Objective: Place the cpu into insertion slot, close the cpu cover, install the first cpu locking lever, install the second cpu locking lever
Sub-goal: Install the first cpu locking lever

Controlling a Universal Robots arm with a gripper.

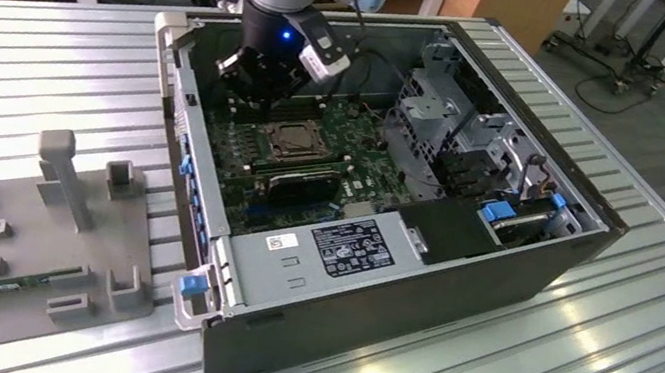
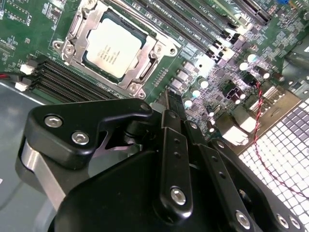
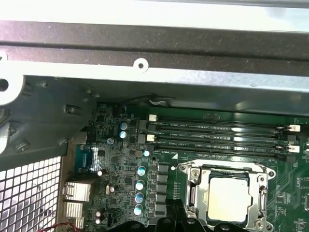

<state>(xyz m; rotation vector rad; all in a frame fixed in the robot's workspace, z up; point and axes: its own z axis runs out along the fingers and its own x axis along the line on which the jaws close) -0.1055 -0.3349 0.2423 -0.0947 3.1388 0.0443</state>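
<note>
The cpu lies flat in the insertion slot on the green motherboard, its pale metal top facing up. The silvery cpu cover lies down around it as a frame. In the first wrist view the cpu sits inside the same cover. My gripper hovers beside the socket, apart from it, with its black fingers together and nothing between them. In the exterior view the gripper hangs above the board just behind the socket.
Long black memory slots run beside the socket. A perforated case grille, a red wire, a drive cage and the power supply crowd the open case. A grey fixture tray lies at the exterior view's left.
</note>
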